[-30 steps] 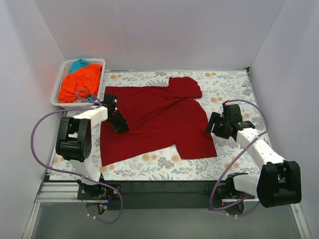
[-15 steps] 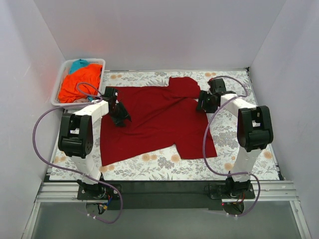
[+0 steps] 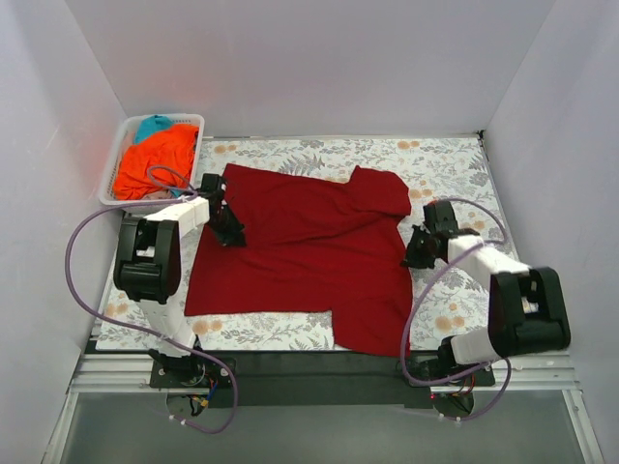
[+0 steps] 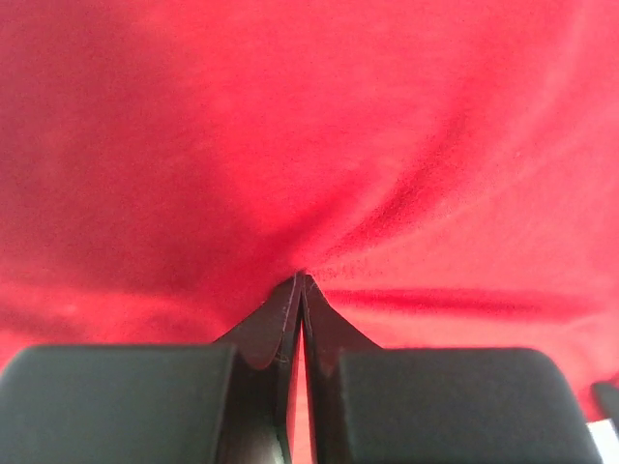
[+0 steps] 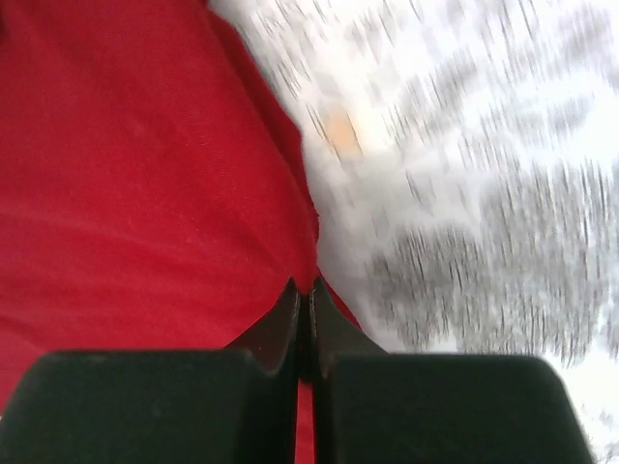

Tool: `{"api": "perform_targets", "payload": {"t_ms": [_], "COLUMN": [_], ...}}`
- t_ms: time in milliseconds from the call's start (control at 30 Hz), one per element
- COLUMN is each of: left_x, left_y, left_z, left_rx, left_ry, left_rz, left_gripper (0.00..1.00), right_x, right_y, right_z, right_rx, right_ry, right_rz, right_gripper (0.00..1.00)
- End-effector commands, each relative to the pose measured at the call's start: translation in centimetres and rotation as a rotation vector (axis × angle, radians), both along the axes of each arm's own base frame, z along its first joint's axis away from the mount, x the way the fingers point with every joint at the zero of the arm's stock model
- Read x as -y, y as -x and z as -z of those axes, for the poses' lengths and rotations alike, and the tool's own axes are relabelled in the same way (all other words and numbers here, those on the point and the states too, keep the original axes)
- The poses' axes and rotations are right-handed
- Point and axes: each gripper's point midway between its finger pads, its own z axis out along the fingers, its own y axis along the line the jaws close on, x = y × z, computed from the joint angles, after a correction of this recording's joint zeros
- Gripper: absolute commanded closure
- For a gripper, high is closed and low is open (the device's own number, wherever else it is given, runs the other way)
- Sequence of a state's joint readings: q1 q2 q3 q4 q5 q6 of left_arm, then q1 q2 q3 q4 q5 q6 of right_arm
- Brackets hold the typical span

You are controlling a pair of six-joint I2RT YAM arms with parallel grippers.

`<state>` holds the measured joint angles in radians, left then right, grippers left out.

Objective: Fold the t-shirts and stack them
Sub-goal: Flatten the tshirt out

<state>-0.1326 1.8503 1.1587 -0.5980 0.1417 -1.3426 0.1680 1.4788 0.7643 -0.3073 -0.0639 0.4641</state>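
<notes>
Dark red soft cloth covers the middle of the desk. It is the short-sleeved dark red t-shirt (image 3: 309,251), lying open and mostly flat on the flowery tablecloth (image 3: 440,164).

The left arm (image 3: 174,220) reaches to the shirt's left side, near the bottom hem. The left jaws are pressed together and pinch a little bump of the red cloth, which puckers at their tips in the left wrist view.

The right arm (image 3: 479,259) reaches to the shirt's right edge. The right jaws are pressed together too, just where the red cloth meets the tablecloth. They seem to pinch that edge, but that picture is blurry.

Each side is held, most likely so the two arms can pull the shirt straight before folding it. The sleeve at the far right looks bunched, and one lower corner hangs down to the near edge of the desk, so the shirt probably needs more smoothing.

The bright orange t-shirt (image 3: 155,159) and the teal t-shirt (image 3: 153,126) sit in the white slotted plastic basket (image 3: 199,133) at the far left corner, waiting their turn. No shirt is folded yet.
</notes>
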Motion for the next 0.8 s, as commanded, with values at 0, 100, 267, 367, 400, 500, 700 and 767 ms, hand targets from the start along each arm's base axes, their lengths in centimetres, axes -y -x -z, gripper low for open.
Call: {"api": "perform_targets", "payload": {"t_ms": [0,100,267,367,400,500,700,767], "left_x": [-2.5,-2.7,-1.8,0.0,1.2,3.5,5.6,5.7], "left_y": [2.8,3.6,2.0,-1.3,-1.7,-3.3,-4.0,-3.9], "left_z": [0.1,-1.0,-4.3,-7.7,-7.6,-8.5,-10.1,-10.4], "left_rx": [-0.035,-0.005,0.101,0.204,0.206,0.239,0.277,0.286], "left_ry": [-0.038,-0.033,0.005,0.033,0.033,0.065,0.119,0.123], "left_rz": [-0.071,-0.079,-0.030,0.049,0.096,0.144,0.169,0.174], "left_gripper": [1.00,1.00,0.96,0.58,0.53,0.53,0.53,0.53], "right_x": [0.7,0.5,0.3,1.0,1.7,2.7,1.7,1.5], "right_y": [3.8,5.6,4.4,0.6,-0.4,-4.5,-13.4,-15.9], "right_z": [-0.8,-1.4,-4.8,-9.2,-9.9,-11.4,-9.4,-8.7], "right_rx": [-0.033,-0.021,0.070,0.272,0.308,0.356,0.323,0.314], "right_ry": [-0.058,-0.105,-0.090,-0.047,-0.017,0.068,0.107,0.120], "right_rz": [0.198,0.241,0.121,0.106,0.131,0.142,0.128,0.129], "right_gripper": [0.99,0.99,0.47,0.17,0.16,0.20,0.29,0.30]}}
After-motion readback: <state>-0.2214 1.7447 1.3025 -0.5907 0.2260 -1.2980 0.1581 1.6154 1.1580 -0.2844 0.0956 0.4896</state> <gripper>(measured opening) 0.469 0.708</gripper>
